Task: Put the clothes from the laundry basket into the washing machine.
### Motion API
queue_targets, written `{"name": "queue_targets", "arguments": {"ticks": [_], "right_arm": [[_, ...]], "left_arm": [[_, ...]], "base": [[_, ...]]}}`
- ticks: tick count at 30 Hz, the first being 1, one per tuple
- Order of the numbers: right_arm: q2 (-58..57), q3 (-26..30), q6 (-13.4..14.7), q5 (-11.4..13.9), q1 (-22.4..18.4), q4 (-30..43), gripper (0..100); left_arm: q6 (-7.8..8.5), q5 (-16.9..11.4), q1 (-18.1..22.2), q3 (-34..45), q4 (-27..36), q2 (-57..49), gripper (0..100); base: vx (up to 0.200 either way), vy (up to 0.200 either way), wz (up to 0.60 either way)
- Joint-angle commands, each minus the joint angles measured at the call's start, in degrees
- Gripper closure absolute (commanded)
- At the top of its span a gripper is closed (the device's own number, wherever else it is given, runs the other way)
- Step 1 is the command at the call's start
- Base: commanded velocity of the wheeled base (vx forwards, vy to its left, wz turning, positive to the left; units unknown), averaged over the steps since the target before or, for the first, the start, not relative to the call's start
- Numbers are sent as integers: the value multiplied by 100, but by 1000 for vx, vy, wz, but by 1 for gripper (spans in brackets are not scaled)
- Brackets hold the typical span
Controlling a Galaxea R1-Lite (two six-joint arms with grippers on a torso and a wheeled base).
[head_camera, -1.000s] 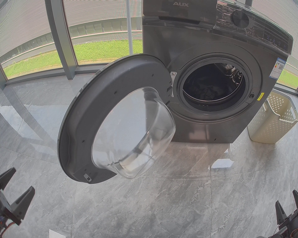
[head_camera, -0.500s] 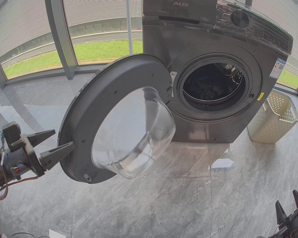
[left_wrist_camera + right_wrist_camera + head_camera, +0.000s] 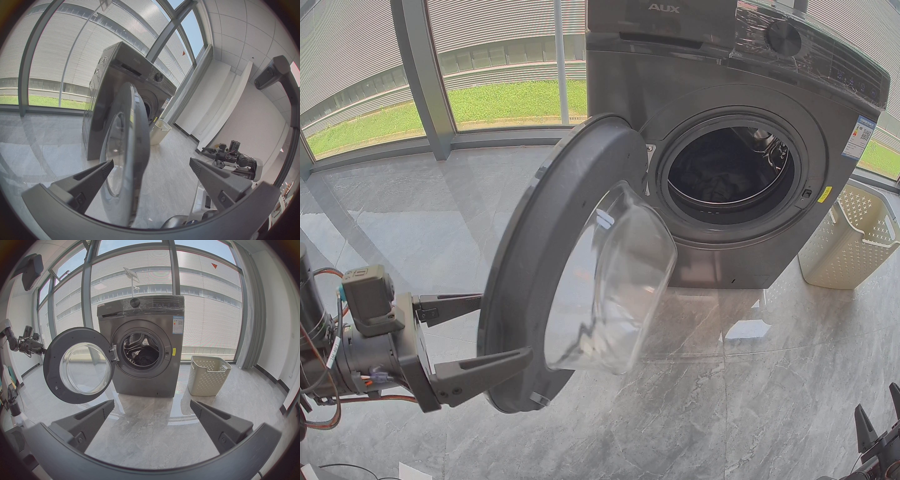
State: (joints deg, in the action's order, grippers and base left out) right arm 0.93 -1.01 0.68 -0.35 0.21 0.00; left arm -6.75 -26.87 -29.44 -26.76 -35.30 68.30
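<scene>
Two grippers show, and both stand spread wide with nothing held. The left gripper [image 3: 506, 326] straddles the free rim of the washing machine door [image 3: 550, 250], one finger on the outer face and one on the inner. In the left wrist view the rim runs between the fingers [image 3: 84, 184], closer to one of them, though I cannot tell whether it touches. The right gripper [image 3: 875, 400] hangs low at the robot's right, well apart from everything, above bare grey floor [image 3: 687, 406].

The washing machine [image 3: 625, 81] stands against the window wall [image 3: 375, 75]. Its round drum mouth [image 3: 731, 169] is uncovered, and a dark heap of clothes [image 3: 719, 178] lies inside the drum. The door hangs from hinges on the robot's left of the mouth. It stands nearly edge-on to the head camera, its glass bowl [image 3: 612, 281] bulging towards the machine. The laundry basket [image 3: 850, 244], cream and perforated, stands upright on the floor just beside the machine on the robot's right. Open floor stretches in front of the machine, between the door and the basket.

A second ago the left gripper was clear of the door. It has since moved level in over the rim, and the door has swung from fully open partway towards the mouth. The right gripper, basket and clothes are unchanged.
</scene>
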Motion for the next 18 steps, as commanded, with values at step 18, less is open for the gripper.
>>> {"name": "queue_targets", "arguments": {"ticks": [18], "right_arm": [[-93,101,-16,9,-3,0,0]], "left_arm": [[148,533,923,13,-73,60,0]], "base": [[0,0,0]]}}
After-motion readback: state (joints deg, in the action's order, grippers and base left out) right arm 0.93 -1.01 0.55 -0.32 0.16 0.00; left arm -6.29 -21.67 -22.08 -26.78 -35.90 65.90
